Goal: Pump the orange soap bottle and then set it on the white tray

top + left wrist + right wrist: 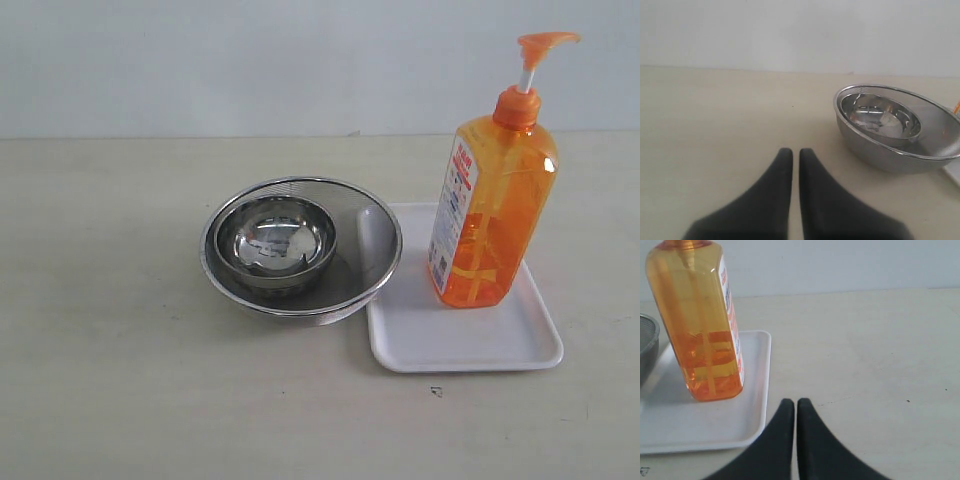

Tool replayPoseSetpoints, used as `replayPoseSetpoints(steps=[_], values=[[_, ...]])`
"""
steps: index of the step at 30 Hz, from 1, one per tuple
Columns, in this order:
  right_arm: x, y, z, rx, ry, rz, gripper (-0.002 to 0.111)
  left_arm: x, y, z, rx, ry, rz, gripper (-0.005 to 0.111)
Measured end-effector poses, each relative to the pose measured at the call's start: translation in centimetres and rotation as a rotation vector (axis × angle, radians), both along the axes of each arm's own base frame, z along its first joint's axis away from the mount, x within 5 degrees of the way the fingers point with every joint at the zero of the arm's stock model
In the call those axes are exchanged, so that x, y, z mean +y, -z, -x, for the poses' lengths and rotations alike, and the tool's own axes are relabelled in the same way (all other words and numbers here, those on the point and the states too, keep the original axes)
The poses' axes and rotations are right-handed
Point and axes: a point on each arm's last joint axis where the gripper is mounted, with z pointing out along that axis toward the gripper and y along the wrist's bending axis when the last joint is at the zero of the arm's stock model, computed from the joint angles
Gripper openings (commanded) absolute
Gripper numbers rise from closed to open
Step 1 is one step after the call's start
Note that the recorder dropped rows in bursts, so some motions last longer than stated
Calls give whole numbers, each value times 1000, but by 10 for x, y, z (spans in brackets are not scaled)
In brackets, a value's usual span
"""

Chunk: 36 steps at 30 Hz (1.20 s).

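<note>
The orange soap bottle (492,205) stands upright on the white tray (470,345), its pump head (545,42) raised on the white stem. The right wrist view shows the same bottle (697,325) on the tray (705,425). My right gripper (792,402) is shut with nothing in it and sits beside the tray's corner, apart from the bottle. My left gripper (792,152) is also shut and empty, over bare table some way from the bowls. Neither gripper appears in the exterior view.
A round steel mesh bowl (375,262) with a smaller steel bowl (275,243) inside sits left of the tray, overlapping the tray's left edge. The left wrist view shows the mesh bowl (875,152). A pale wall runs behind the beige table (110,330).
</note>
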Motion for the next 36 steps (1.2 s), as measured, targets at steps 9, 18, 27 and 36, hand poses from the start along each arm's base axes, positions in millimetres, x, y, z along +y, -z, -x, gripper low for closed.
replayPoseSetpoints(steps=[9, 18, 27, 36], values=[[0, 0, 0, 0, 0, 0, 0, 5, 0, -1, -4, -84, -48, 5], [0, 0, 0, 0, 0, 0, 0, 10, 3, -1, 30, -170, -57, 5], [0, 0, 0, 0, 0, 0, 0, 10, 3, -1, 30, -172, -57, 5], [0, 0, 0, 0, 0, 0, 0, 10, 3, -1, 33, -172, -57, 5]])
